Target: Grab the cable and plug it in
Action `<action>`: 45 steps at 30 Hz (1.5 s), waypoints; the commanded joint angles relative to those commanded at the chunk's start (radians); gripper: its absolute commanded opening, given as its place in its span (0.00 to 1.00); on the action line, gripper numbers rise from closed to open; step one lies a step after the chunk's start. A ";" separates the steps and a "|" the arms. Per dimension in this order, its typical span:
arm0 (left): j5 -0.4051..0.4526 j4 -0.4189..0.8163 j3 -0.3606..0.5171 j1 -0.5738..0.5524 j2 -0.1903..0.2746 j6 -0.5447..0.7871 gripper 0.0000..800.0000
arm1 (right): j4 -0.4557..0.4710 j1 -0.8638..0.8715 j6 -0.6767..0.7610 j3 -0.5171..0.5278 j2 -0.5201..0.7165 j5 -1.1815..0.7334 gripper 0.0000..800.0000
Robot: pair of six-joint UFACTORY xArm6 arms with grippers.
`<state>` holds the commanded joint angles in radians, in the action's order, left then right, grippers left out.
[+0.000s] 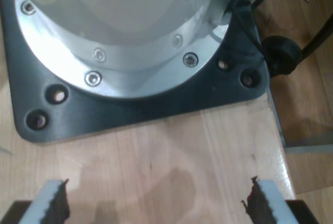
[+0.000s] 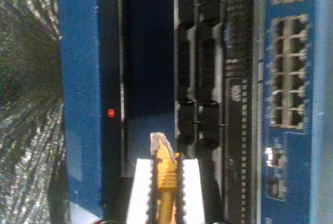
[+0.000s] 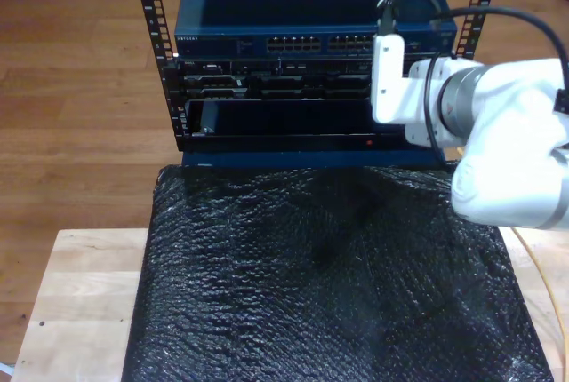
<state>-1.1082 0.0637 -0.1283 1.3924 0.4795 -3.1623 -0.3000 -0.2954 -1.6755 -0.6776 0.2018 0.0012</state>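
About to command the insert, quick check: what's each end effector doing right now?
My first gripper: open, holding nothing.
My second gripper: closed on the cable, plug forward.

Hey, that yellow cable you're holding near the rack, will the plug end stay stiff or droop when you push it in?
Probably stiff enough: my second tool grips the cable just behind its clear plug, so little sticks out. The thin cable behind the tool likely flops. The plug looks small and plastic, so an angled push might bend its clip.
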 joint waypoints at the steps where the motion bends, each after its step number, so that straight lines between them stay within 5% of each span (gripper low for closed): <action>1: 0.000 0.000 0.000 0.000 -0.002 0.000 1.00 | 0.002 0.000 0.002 0.000 0.000 0.000 0.00; 11: 0.000 0.000 0.000 0.000 0.000 0.000 1.00 | 0.021 0.000 -0.002 0.038 0.014 0.021 0.00; 29: 0.000 0.000 0.000 0.000 0.000 0.000 1.00 | 0.259 -0.002 0.005 0.055 -0.002 0.110 0.00; 45: 0.000 0.000 0.000 0.000 0.000 0.000 1.00 | 0.262 0.002 0.006 0.008 -0.109 0.282 0.00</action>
<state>-1.1082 0.0637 -0.1283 1.3924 0.4795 -3.1623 -0.0376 -0.2938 -1.6694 -0.6699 0.0928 0.2835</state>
